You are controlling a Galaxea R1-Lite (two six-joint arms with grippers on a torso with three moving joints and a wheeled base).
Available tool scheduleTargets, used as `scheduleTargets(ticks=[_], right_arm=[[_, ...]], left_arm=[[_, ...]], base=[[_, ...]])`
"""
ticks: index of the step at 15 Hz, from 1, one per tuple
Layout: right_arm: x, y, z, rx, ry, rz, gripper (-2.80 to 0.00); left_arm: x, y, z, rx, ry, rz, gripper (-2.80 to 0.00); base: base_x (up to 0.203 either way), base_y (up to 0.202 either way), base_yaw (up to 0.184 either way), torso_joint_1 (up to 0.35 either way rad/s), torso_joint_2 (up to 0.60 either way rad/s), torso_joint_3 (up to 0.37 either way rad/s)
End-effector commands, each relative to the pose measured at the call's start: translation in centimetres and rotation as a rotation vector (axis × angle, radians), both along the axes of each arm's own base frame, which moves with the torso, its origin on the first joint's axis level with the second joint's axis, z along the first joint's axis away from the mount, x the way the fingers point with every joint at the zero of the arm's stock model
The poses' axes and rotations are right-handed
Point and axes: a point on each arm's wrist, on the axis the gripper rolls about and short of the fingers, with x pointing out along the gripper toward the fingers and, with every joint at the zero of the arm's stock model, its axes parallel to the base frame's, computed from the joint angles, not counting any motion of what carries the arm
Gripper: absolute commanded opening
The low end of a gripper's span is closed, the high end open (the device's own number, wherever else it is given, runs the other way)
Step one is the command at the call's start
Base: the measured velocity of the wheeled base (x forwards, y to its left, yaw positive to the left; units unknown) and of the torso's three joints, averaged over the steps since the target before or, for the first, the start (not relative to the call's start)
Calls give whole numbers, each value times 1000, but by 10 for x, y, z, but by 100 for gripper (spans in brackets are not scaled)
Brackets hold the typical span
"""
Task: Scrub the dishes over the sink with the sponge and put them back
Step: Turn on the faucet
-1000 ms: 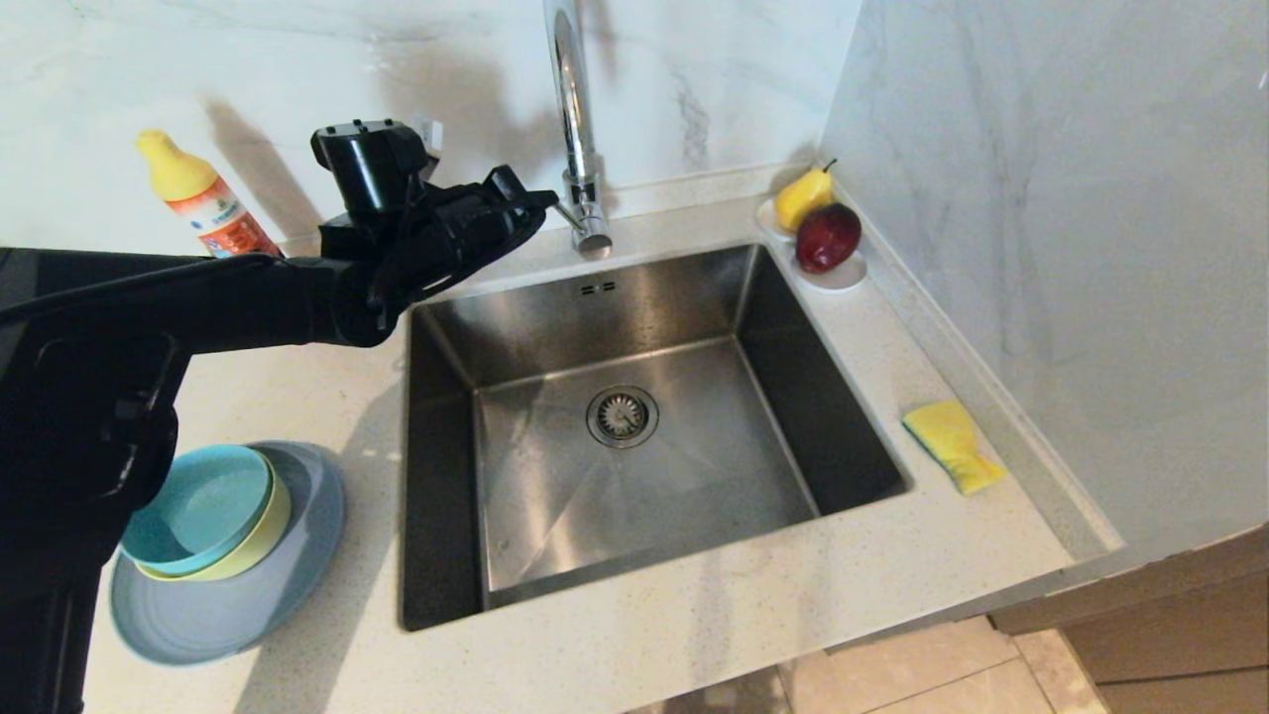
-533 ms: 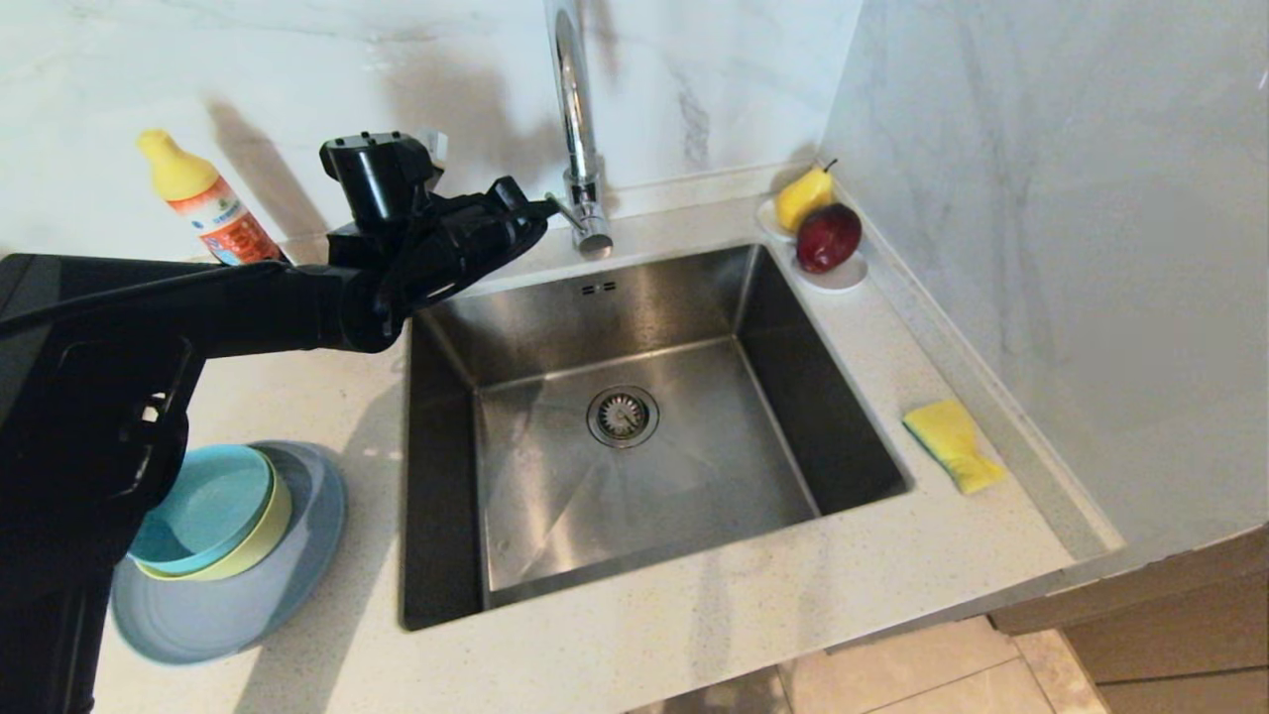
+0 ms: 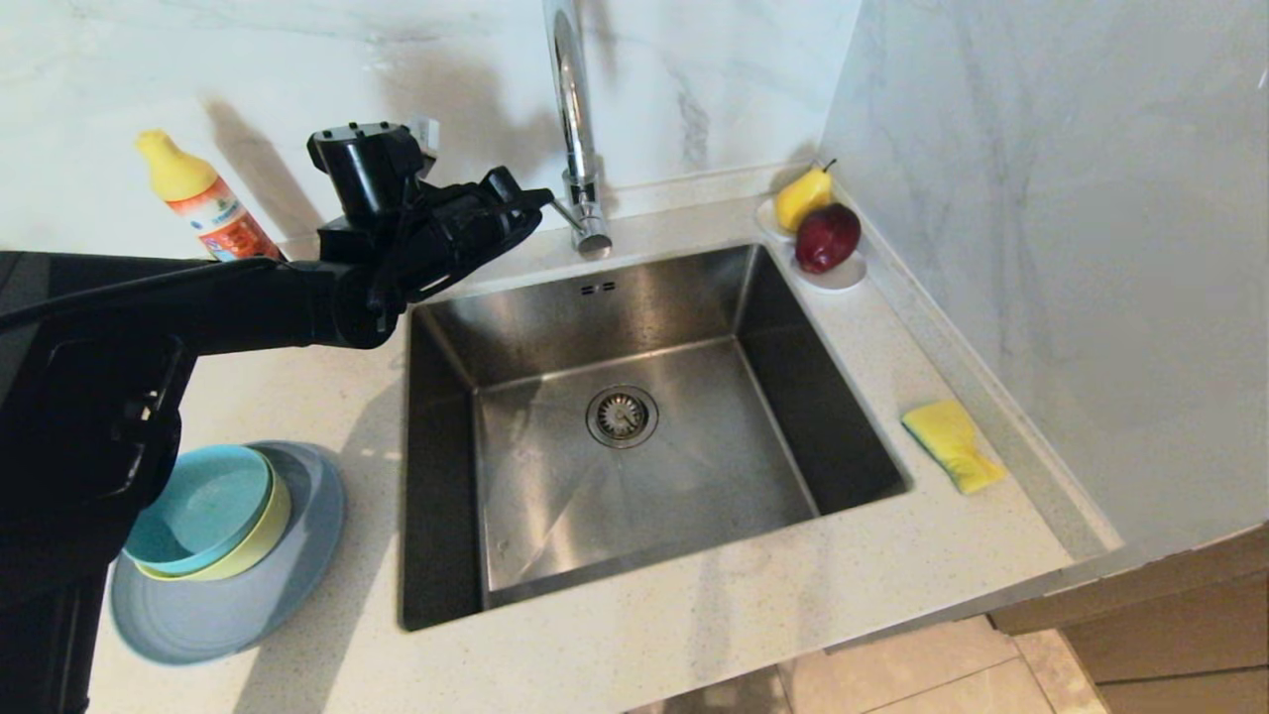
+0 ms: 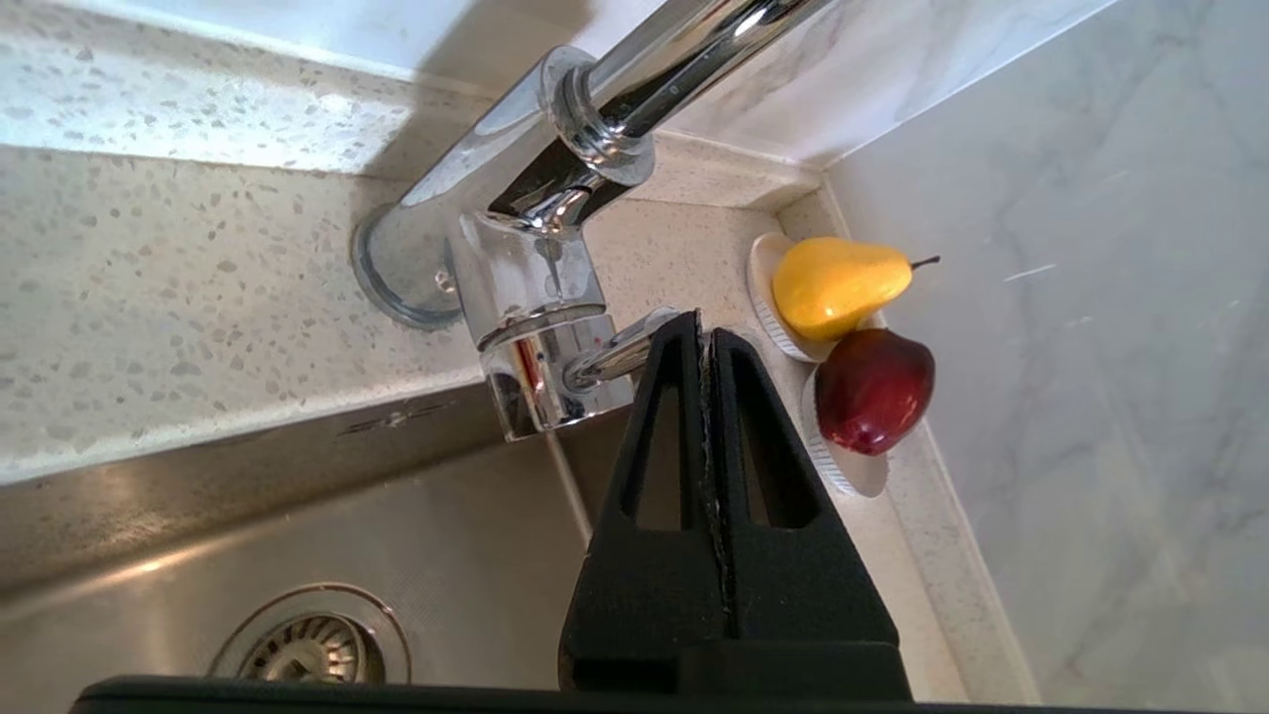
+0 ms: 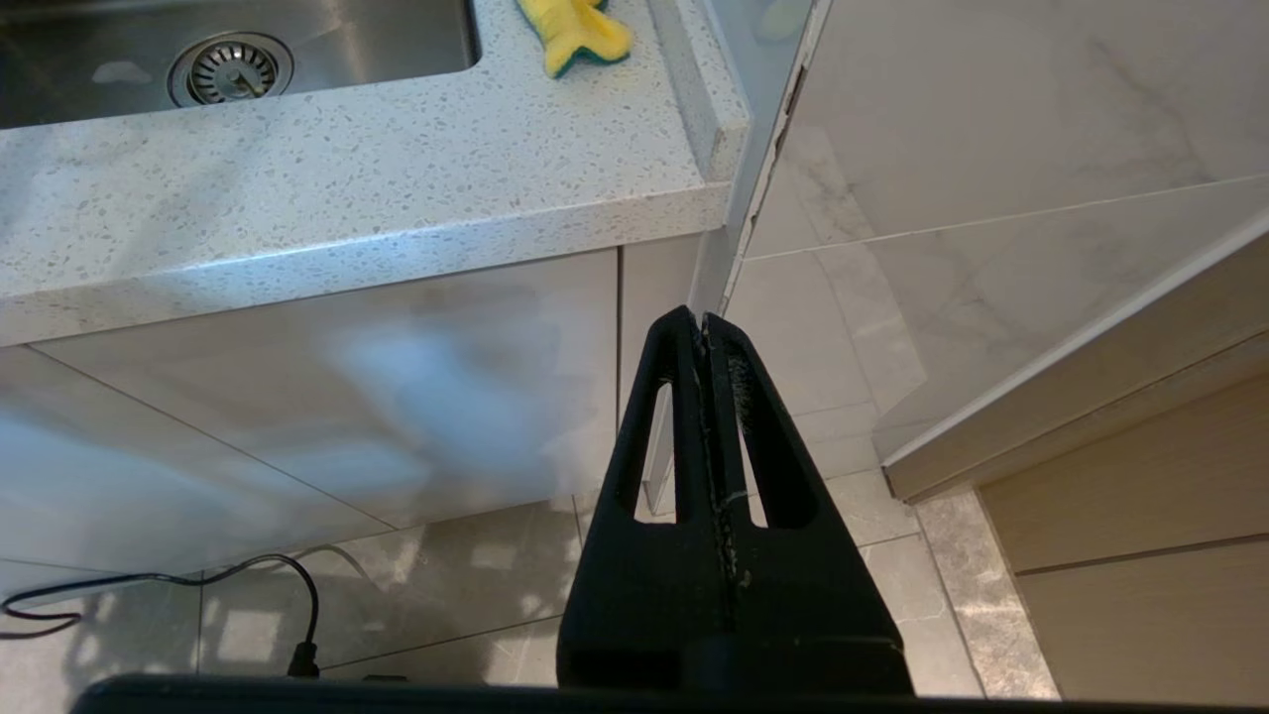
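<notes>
My left gripper is shut and empty, with its tips beside the small lever of the chrome tap at the sink's back edge; whether they touch it I cannot tell. The steel sink holds nothing and has a round drain. The dishes are stacked on the counter left of the sink: a teal bowl inside a yellow-green bowl on a grey-blue plate. The yellow sponge lies on the counter right of the sink. My right gripper is shut and empty, above the height of the counter top.
A detergent bottle stands at the back left by the wall. Two small white dishes, one with a pear and one with a red apple, sit in the back right corner. A marble wall runs close along the counter's right side.
</notes>
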Motion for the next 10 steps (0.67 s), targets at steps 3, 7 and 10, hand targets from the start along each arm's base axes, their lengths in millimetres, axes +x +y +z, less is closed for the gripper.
scheduleTargets(ticks=[3,7,10], right_arm=[[0,0,0,-1,-1,1,-280],[0,0,0,-1,-1,-1,-280],[0,0,0,-1,-1,0,-280]], left_arm=[[-3,3,6,52,-50,20,-280],[-2,9,8,63,-63,40,-280],[-1,9,6,62,-69,39,-280]], base=[[0,0,0,0,0,0],[0,0,0,0,0,0],[0,0,0,0,0,0]])
